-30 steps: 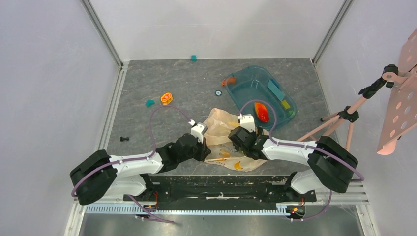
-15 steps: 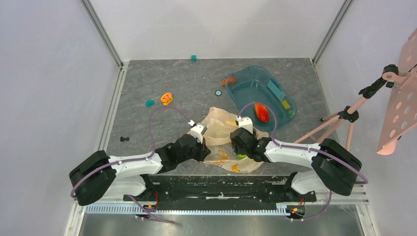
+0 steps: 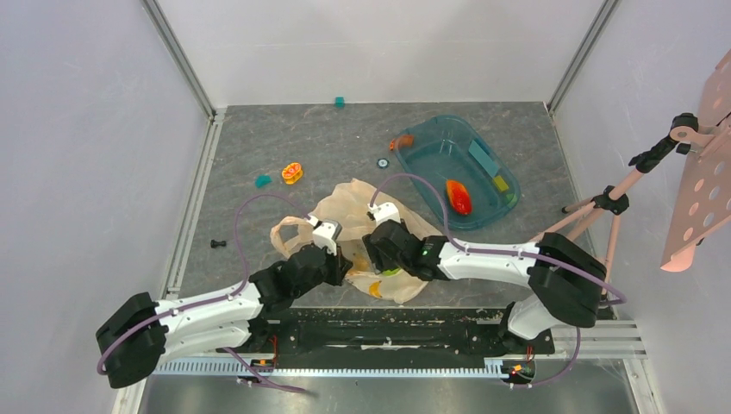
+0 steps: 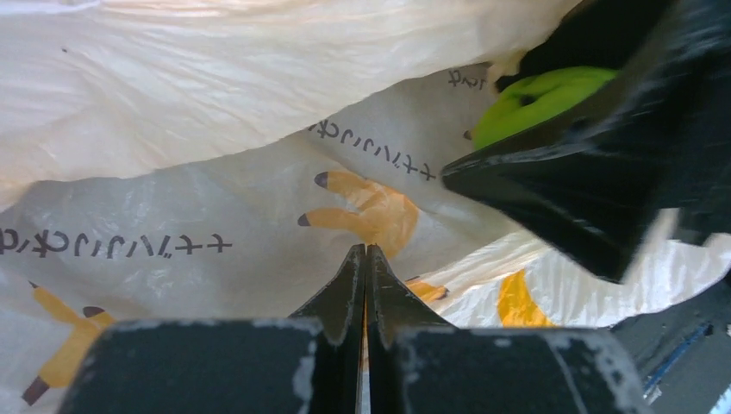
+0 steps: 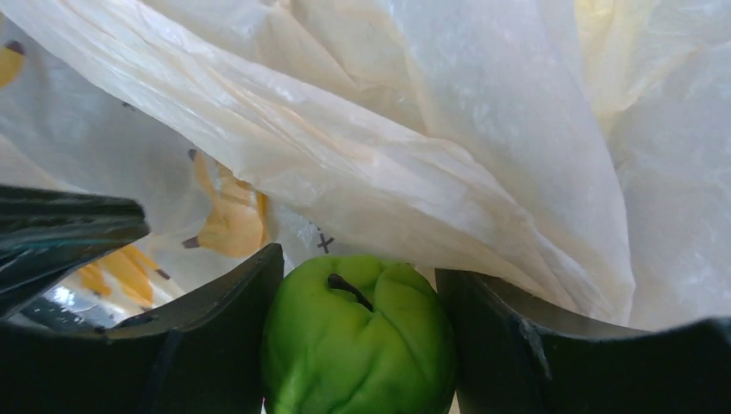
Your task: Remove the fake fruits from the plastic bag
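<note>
The plastic bag (image 3: 345, 207) lies crumpled near the table's front, pale peach with orange prints. My left gripper (image 3: 339, 266) is shut on a fold of the bag (image 4: 215, 129); its jaws are pressed together on the film (image 4: 365, 254). My right gripper (image 3: 381, 259) reaches in under the bag film (image 5: 388, 129) and is shut on the green fruit (image 5: 358, 341), which also shows in the left wrist view (image 4: 534, 99). The red-orange fruit (image 3: 459, 197) lies in the teal tub (image 3: 431, 134). The banana and the dark round fruit are hidden.
An orange-yellow ring toy (image 3: 292, 172) and a teal block (image 3: 262, 180) lie left of the bag. Another teal block (image 3: 340, 101) sits at the back. A small black piece (image 3: 218, 244) lies far left. A pink stand (image 3: 603, 203) is at the right.
Both grippers have moved left and the bag has been dragged left with them, its handle loop now showing. The right gripper has closed on the green fruit.
</note>
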Action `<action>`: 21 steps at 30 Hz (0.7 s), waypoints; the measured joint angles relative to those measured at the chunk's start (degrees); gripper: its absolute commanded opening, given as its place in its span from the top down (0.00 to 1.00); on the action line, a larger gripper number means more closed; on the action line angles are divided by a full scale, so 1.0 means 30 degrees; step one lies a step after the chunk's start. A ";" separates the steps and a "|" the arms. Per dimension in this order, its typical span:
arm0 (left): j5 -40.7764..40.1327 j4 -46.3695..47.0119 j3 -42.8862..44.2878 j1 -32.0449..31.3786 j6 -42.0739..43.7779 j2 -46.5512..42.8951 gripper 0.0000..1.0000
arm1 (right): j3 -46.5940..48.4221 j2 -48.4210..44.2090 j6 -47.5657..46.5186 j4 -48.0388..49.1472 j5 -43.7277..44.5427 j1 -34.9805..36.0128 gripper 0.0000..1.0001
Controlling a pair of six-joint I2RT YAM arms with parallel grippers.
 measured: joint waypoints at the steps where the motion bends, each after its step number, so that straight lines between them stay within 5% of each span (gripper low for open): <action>1: -0.0124 -0.0073 -0.0080 0.0000 0.0000 -0.0109 0.98 | 0.0095 -0.0189 -0.0168 0.0080 -0.0095 0.0022 0.50; 12: -0.0525 -0.0430 -0.0233 0.0000 -0.0131 0.1151 0.98 | -0.0029 -0.5370 -0.2215 0.1413 -0.4371 -0.0022 0.47; 21: -0.0517 -0.0423 -0.0226 0.0000 -0.0146 0.1450 0.98 | -0.0495 -0.6317 -0.2477 0.2958 -0.6666 -0.0022 0.44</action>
